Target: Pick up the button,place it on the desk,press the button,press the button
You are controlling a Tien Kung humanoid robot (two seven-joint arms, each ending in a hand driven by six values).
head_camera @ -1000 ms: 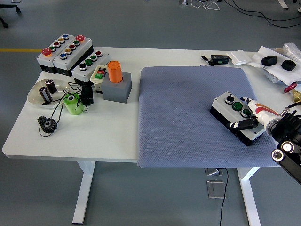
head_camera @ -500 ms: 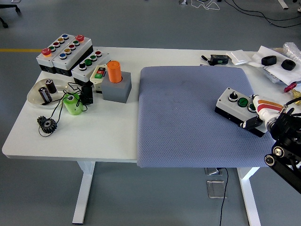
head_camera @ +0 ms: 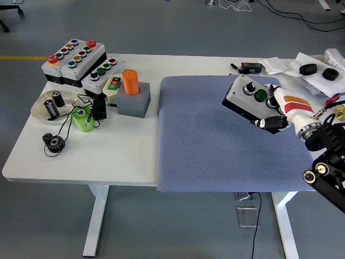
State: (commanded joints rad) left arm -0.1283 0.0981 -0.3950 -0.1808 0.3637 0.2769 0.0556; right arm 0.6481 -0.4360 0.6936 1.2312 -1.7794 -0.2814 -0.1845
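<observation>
You won't find any legible writing or brand on anything here. The right robot hand (head_camera: 277,110), at the right of the frame, has its fingers closed around the button box (head_camera: 249,99), which sits tilted against the hand's left side, over the upper right part of the blue mat (head_camera: 215,145) on the counter (head_camera: 81,156). Compared with half a second ago, you can see the box has shifted up and to the left, and now tilts more steeply.
</observation>
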